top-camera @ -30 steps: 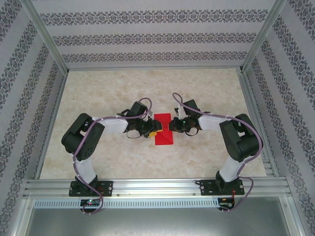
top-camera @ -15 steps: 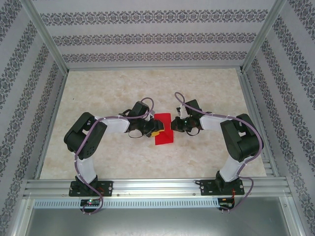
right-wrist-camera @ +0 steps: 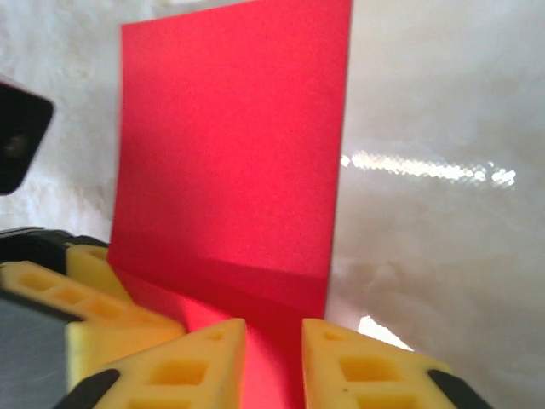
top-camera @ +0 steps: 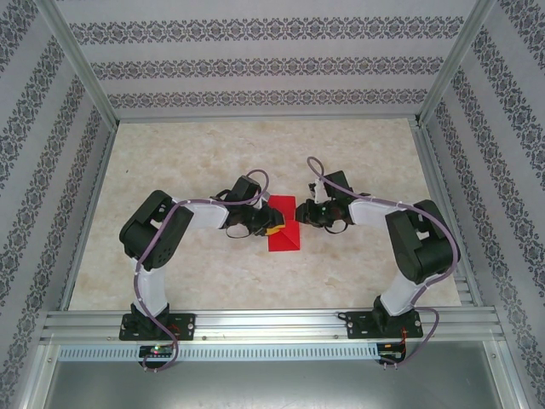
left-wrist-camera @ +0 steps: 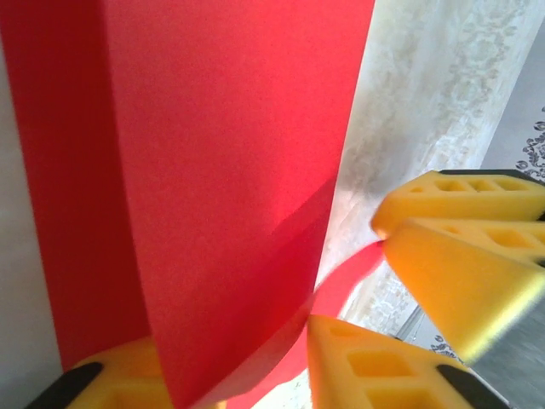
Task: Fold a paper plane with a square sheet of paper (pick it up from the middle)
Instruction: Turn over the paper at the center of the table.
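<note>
The square sheet of paper (top-camera: pixel 283 232) is bright red and lies folded at the table's middle, with one flap raised. In the left wrist view the paper (left-wrist-camera: pixel 221 170) stands between the yellow fingers of my left gripper (left-wrist-camera: pixel 234 345), whose jaws are apart around its folded edge. My left gripper (top-camera: pixel 272 227) is at the sheet's left edge. My right gripper (top-camera: pixel 301 215) is at the sheet's right edge. In its own view my right gripper (right-wrist-camera: pixel 272 354) is open, with the paper (right-wrist-camera: pixel 230 153) lying under the gap and touching neither finger.
The right gripper's yellow fingers (left-wrist-camera: pixel 460 256) sit close beside the left gripper. The marbled table (top-camera: pixel 196 145) is fenced by an aluminium frame (top-camera: pixel 264 324) at the near edge and patterned walls (top-camera: pixel 264 60) on three sides.
My right gripper has opened and let go of the paper's right edge. My left gripper's jaws have narrowed around the left edge, and the left arm has shifted slightly to the right.
</note>
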Robot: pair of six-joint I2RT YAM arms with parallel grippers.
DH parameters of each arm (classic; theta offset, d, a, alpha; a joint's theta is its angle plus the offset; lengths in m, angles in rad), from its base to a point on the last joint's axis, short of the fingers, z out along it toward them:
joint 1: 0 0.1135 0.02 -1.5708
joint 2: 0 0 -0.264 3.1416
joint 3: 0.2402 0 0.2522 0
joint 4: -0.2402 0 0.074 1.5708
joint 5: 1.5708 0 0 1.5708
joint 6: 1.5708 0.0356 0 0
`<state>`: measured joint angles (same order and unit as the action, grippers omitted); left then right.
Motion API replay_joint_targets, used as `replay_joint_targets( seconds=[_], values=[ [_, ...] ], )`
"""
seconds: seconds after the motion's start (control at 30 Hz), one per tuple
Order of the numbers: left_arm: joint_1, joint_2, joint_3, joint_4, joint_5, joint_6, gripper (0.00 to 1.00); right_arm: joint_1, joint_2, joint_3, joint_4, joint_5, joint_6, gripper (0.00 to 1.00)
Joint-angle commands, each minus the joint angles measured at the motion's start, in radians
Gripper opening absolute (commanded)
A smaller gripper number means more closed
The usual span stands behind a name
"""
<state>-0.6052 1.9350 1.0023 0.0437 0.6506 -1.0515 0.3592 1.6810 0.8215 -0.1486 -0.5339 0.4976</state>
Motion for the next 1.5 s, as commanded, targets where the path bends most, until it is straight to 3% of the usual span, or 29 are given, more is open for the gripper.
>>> replay_joint_targets(
  seconds=[0.0,0.3,0.47,0.73,0.9,1.23,1.47],
  values=[
    [-0.015,0.008,0.026,0.065,0.009,-0.017,0.24,-0.028,-0.101,-0.024,0.014,0.028,0.043,0.38],
    [-0.015,-0.039,0.076,-0.087,-0.081,0.118,0.07,-0.091,-0.347,-0.07,-0.044,0.179,0.075,0.76],
    [-0.015,-0.155,0.17,-0.376,-0.212,0.299,0.04,-0.107,-0.462,-0.083,-0.07,0.259,0.08,0.98],
    [-0.024,-0.306,0.408,-0.891,-0.595,0.58,0.04,-0.125,-0.542,-0.109,-0.078,0.343,0.141,0.98],
    [-0.043,-0.302,0.517,-1.029,-0.826,0.657,0.05,-0.131,-0.57,-0.123,-0.092,0.353,0.164,0.98],
    [-0.159,-0.029,0.703,-1.257,-1.416,0.648,0.05,-0.154,-0.661,-0.134,-0.282,0.497,0.15,0.98],
    [-0.195,0.179,0.77,-1.288,-1.522,0.596,0.05,-0.211,-0.689,-0.179,-0.378,0.504,0.185,0.98]
  ],
)
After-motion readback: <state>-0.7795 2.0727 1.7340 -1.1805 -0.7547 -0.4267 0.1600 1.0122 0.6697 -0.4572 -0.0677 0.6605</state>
